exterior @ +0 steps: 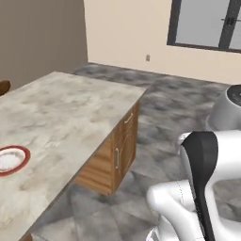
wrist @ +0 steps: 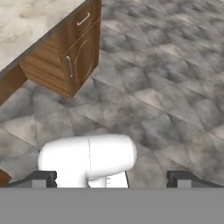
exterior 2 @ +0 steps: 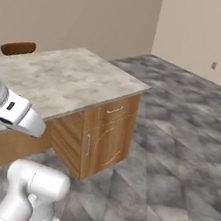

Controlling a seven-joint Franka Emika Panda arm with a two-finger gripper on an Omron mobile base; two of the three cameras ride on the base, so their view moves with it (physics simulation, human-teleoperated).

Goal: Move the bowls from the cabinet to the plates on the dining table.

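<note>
The dining table (exterior: 66,108) has a beige marble top over wooden drawers with silver handles; it also stands at the left of the right base view (exterior 2: 61,79). One of the plates (exterior: 10,160), round with a red rim, lies near the table's left end. In the hand view my gripper (wrist: 111,181) is open with nothing between its fingertips (wrist: 41,179), and it faces the grey floor beside the table's corner (wrist: 26,22). The bowls and the cabinet are out of view.
A dark wooden chair back (exterior 2: 18,47) rises behind the table's far side. Grey tiled floor (exterior 2: 178,143) spreads wide to the right of the table. A dark-framed window (exterior: 207,23) sits in the far beige wall.
</note>
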